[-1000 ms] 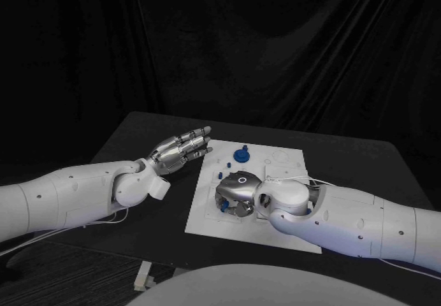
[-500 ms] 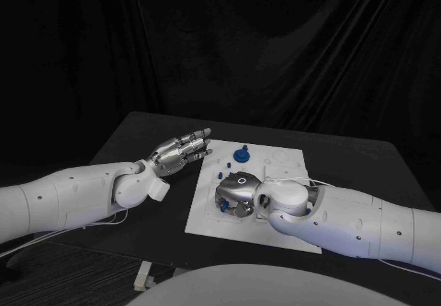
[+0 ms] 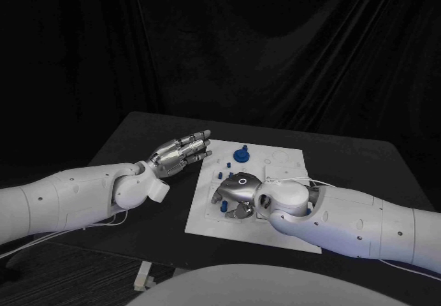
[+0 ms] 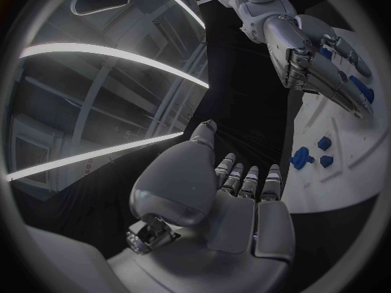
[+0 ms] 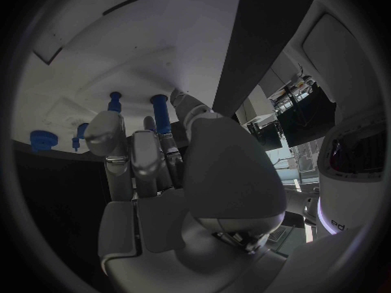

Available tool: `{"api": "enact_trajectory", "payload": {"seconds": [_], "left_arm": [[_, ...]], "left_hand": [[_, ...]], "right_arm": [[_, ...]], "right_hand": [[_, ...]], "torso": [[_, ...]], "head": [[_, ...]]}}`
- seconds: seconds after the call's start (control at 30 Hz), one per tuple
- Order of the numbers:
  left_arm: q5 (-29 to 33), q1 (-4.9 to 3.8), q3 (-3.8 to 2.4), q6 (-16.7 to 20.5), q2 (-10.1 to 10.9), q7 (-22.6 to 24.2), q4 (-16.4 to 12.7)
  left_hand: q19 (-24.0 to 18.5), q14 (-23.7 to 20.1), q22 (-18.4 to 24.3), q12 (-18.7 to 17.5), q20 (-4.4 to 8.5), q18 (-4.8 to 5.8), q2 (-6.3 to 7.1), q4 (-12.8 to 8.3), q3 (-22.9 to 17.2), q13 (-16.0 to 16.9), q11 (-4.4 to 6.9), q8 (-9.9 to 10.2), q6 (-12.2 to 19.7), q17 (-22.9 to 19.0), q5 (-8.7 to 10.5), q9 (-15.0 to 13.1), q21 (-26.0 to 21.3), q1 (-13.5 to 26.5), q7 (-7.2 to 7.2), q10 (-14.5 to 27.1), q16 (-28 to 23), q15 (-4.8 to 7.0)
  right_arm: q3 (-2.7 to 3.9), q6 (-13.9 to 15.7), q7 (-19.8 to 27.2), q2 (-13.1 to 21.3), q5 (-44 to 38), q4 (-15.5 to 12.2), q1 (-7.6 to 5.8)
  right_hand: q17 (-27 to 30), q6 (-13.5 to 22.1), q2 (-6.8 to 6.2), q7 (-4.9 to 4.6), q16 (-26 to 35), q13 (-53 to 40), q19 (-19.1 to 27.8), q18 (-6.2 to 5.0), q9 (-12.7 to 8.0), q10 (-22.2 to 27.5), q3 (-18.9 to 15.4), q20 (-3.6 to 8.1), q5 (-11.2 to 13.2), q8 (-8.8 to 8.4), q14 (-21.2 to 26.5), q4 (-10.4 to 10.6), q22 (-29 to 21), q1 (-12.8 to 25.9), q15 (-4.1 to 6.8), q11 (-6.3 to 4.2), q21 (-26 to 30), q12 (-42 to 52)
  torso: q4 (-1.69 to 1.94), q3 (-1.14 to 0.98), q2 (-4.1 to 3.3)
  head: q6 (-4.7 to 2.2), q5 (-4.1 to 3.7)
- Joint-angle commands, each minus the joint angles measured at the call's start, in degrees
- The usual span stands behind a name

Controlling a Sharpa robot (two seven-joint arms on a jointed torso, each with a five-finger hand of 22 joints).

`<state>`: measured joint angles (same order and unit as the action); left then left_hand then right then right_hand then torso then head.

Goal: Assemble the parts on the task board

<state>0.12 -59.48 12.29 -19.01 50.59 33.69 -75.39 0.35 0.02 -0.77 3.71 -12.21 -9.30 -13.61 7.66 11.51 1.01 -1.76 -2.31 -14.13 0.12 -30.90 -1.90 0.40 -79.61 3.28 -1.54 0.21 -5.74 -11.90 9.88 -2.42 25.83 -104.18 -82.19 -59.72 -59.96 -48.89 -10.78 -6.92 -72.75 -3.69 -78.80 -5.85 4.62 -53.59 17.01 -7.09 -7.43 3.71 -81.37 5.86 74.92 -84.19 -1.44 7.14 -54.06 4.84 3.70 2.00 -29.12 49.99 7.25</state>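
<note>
Black cloth hangs behind the black table. Fingers of the right hand curl down over the task board, seemingly having just let go of a blue peg, though I cannot tell for sure. At nine o'clock from the board, the left hand hovers spread and empty, probably waiting, and a blue part stands at twelve o'clock.

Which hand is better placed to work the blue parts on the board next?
The right hand: it is already over the task board, its fingers down among the blue parts. The left hand hangs open, palm sideways, beside the board's left edge and holds nothing.
</note>
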Motion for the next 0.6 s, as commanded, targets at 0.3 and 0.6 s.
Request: {"api": "enact_trajectory", "payload": {"seconds": [0.3, 0.6], "left_arm": [[0.4, 0.18, -0.06, -0.9, -0.2, 0.3, 0.1], [0.4, 0.20, -0.06, -0.7, 0.1, 0.4, 0.0]], "left_hand": [[0.0, 0.0, -0.1, 0.3, -0.39, -0.97, -0.34, -0.2, 0.3, 0.0, 0.09, -0.2, 0.4, 0.0, -0.33, 0.0, -0.1, 0.1, -0.26, 0.2, 0.1, -0.31], [0.0, 0.0, -0.1, 0.3, -0.41, -0.97, -0.35, -0.2, 0.3, 0.0, 0.10, -0.2, 0.3, 0.0, -0.33, 0.0, -0.1, 0.1, -0.26, 0.2, 0.1, -0.33]], "right_arm": [[0.03, 3.9, 0.2, 1.4, -0.5, -0.6, 0.11], [0.03, 15.8, 1.7, 6.1, 0.5, -5.3, -1.93]], "right_hand": [[-0.3, 0.3, 0.86, -0.27, -0.1, -0.1, -0.2, -0.59, -0.2, 0.0, -2.5, -0.55, 1.3, 0.49, -0.1, 1.0, 6.4, -0.1, -0.54, 0.05, -0.1, 1.4], [-4.2, -1.1, 0.77, -1.28, -3.0, -0.1, -2.7, 0.39, -0.3, -0.9, -5.3, -0.39, 1.8, 1.19, -2.3, 4.4, 7.8, 0.9, -0.34, -0.25, -6.0, 3.4]], "torso": [[-0.01, 0.00, 0.01], [-0.01, 0.00, 0.00]], "head": [[0.01, 0.04], [0.01, -0.01]]}}
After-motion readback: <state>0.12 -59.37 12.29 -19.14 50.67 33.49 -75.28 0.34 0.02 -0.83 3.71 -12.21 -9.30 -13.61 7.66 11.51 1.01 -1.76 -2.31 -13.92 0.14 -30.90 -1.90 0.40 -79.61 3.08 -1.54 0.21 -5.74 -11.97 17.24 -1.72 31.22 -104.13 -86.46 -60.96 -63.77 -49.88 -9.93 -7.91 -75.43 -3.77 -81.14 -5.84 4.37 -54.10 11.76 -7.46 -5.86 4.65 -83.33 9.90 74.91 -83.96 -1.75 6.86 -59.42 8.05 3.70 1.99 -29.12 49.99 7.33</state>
